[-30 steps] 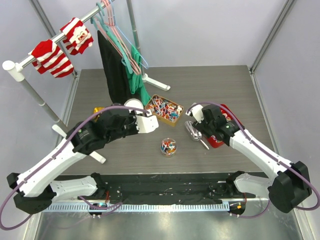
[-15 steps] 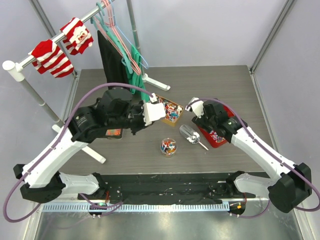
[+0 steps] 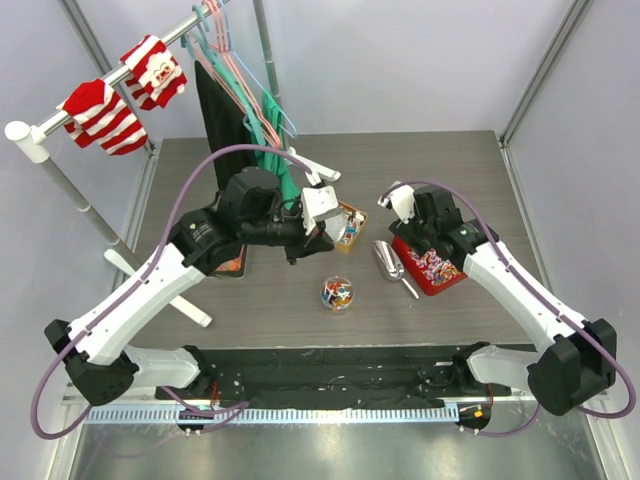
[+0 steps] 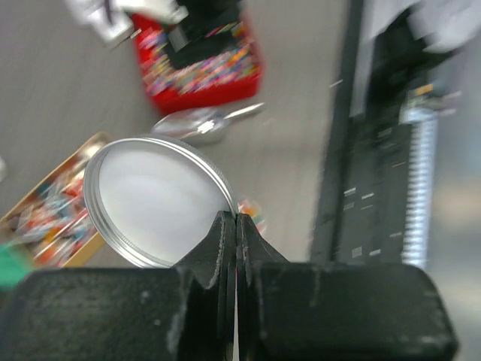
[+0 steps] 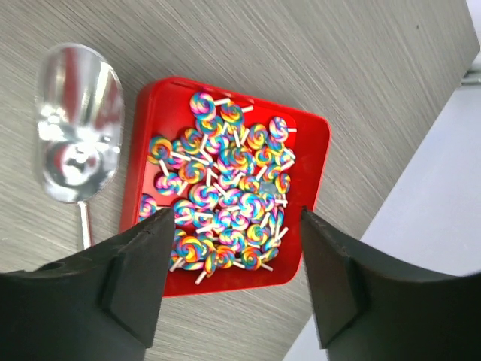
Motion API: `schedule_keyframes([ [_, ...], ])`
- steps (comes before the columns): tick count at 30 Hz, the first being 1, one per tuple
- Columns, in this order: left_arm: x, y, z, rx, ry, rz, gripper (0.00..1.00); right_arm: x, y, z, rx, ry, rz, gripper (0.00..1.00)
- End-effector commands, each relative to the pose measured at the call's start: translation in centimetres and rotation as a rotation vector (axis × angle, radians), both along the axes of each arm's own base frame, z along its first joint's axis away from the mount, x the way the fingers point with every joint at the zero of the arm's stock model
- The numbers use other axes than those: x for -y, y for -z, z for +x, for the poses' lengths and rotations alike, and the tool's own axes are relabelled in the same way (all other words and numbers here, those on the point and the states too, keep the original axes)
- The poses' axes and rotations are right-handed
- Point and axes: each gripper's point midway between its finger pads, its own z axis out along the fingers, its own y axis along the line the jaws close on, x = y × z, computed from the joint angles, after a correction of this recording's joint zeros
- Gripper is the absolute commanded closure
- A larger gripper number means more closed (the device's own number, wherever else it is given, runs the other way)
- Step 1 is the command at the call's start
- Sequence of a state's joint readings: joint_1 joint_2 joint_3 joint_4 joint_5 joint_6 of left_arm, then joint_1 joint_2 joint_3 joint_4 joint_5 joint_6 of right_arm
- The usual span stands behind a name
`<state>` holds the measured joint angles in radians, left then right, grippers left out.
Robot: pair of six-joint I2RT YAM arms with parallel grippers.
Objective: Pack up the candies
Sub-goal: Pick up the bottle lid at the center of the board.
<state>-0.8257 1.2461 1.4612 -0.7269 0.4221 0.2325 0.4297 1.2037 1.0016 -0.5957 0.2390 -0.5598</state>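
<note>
My left gripper (image 4: 234, 218) is shut on the rim of a round silver lid (image 4: 154, 199) and holds it in the air. In the top view this gripper (image 3: 310, 240) hangs over the wooden tray of wrapped candies (image 3: 351, 226). A small clear jar of bright candies (image 3: 337, 293) stands on the table below; it peeks past the lid in the left wrist view (image 4: 253, 213). My right gripper (image 5: 234, 218) is open and empty above the red tray of swirl lollipops (image 5: 308, 143). The silver scoop (image 5: 77, 143) lies on the table left of that tray.
A clothes rack (image 3: 60, 120) with striped socks, hangers and black and green garments stands at the back left; its white foot (image 3: 190, 310) reaches forward. A small orange and black item (image 3: 230, 265) lies under the left arm. A black strip runs along the near edge.
My left arm has swung right with the lid, from beside the wooden tray to over it. My right gripper has risen a little higher above the red tray.
</note>
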Motion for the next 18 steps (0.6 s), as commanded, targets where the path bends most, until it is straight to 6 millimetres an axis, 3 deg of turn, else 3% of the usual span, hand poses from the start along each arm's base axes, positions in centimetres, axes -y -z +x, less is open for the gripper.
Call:
schedule_keyframes([
  [1,3.0,-4.6,-3.6,-0.204,0.319,-0.287,1.00,-1.2,-5.2,-0.1,0.139,-0.049,0.109,0.24],
  [4,2.9,-5.6,-3.5,-0.422,0.399,-0.360,1.00,-1.8,-8.8,-1.3,0.237,-0.129,0.166,0.11],
  [5,3.1,-6.9,-2.7,-0.389,0.445,-0.418,1.00,-2.2,-9.5,-1.7,0.256,-0.160,0.191,0.01],
  [7,2.9,-7.6,-1.4,-0.591,0.446,-0.449,1.00,-2.3,-11.5,-2.7,0.339,-0.210,0.215,0.00],
  [8,3.1,-9.4,-0.6,-0.500,0.496,-0.511,1.00,-2.7,-12.4,-2.8,0.381,-0.240,0.231,0.00],
  [9,3.5,-9.0,0.6,-0.539,0.487,-0.529,1.00,-2.8,-12.0,-3.1,0.394,-0.262,0.232,0.00],
  [10,3.3,-9.6,1.5,-0.689,0.431,-0.552,1.00,-3.0,-12.9,-3.7,0.439,-0.300,0.239,0.00],
  [11,3.1,-11.1,1.5,-0.575,0.491,-0.612,0.99,-3.4,-13.1,-3.8,0.455,-0.322,0.240,0.00],
  [12,3.8,-9.9,3.2,-0.637,0.475,-0.620,1.00,-3.6,-12.9,-3.8,0.453,-0.329,0.231,0.00],
  [13,3.8,-10.6,3.4,-0.760,0.461,-0.640,0.99,-3.9,-12.8,-3.9,0.450,-0.343,0.226,0.00],
  [14,3.8,-11.6,3.8,-0.755,0.478,-0.671,0.99,-4.4,-12.9,-4.1,0.458,-0.371,0.221,0.00],
  [15,4.1,-10.7,4.9,-0.750,0.501,-0.697,0.99,-4.9,-12.7,-4.3,0.459,-0.393,0.224,0.00],
  [18,4.6,-11.0,6.5,-0.816,0.483,-0.741,0.99,-5.8,-13.9,-5.0,0.495,-0.434,0.264,0.00],
])
